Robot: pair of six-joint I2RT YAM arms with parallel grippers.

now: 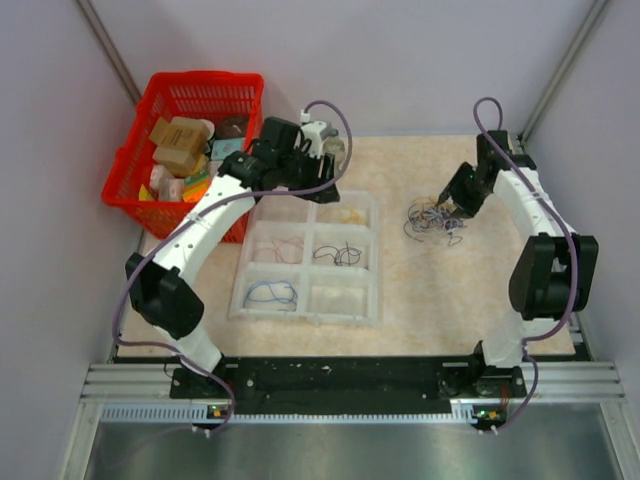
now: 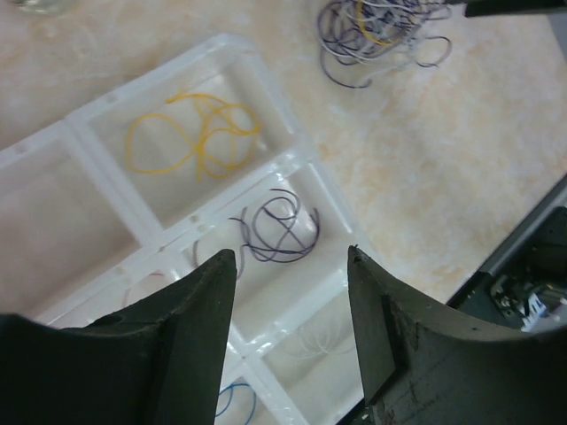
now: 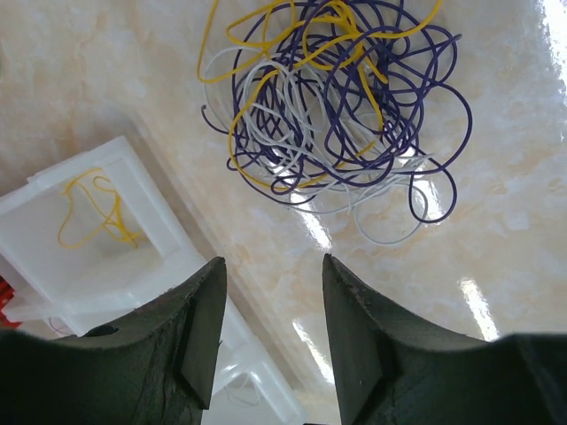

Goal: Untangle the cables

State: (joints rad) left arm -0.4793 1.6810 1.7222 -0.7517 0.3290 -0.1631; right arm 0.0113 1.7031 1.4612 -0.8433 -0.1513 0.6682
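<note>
Glossy marbled tabletop (image 3: 496, 266), translucent plastic tray (image 1: 304, 260), red plastic basket (image 1: 128, 160).

The clear plastic six-compartment tray (image 1: 306, 262) has raised rims and dividers. To its right, a strip of bare beige marbled tabletop (image 1: 395, 275) lies open as far as the tangled bunch of thin purple, white and yellow wires (image 1: 435, 218). Towards the arm bases that free patch widens. Off the tray's far-left corner stands a red slatted plastic basket (image 1: 128, 170) packed with boxes. The white left arm (image 1: 205, 225) arches over the gap between them and across that corner. Beyond the bunch from the tray, the right arm (image 1: 530, 215) closes off the table's right edge.
</note>
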